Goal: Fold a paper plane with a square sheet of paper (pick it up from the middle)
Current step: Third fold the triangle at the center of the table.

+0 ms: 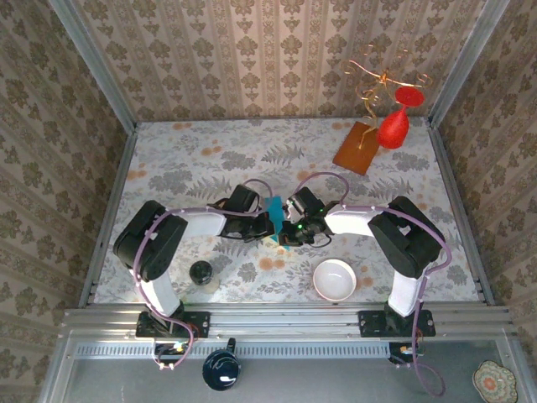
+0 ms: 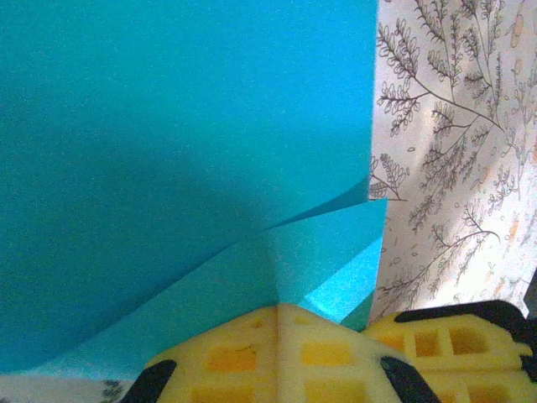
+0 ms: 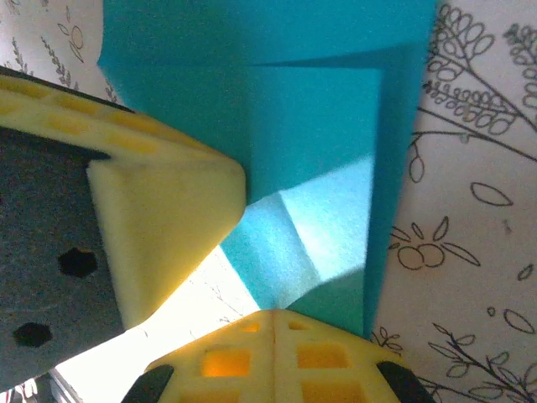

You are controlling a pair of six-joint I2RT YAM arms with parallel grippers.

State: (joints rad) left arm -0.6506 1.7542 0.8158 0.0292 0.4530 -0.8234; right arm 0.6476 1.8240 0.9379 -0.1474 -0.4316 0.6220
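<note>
While left gripper (image 2: 278, 306) and right gripper (image 3: 273, 312) pinch the square sheet of paper (image 1: 275, 220) near the white bowl (image 1: 319, 274), it looks flimsy, so hold by the creases.

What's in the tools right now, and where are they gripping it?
The left tool and right tool both pinch the paper at its folded edge, close beside each other.
</note>
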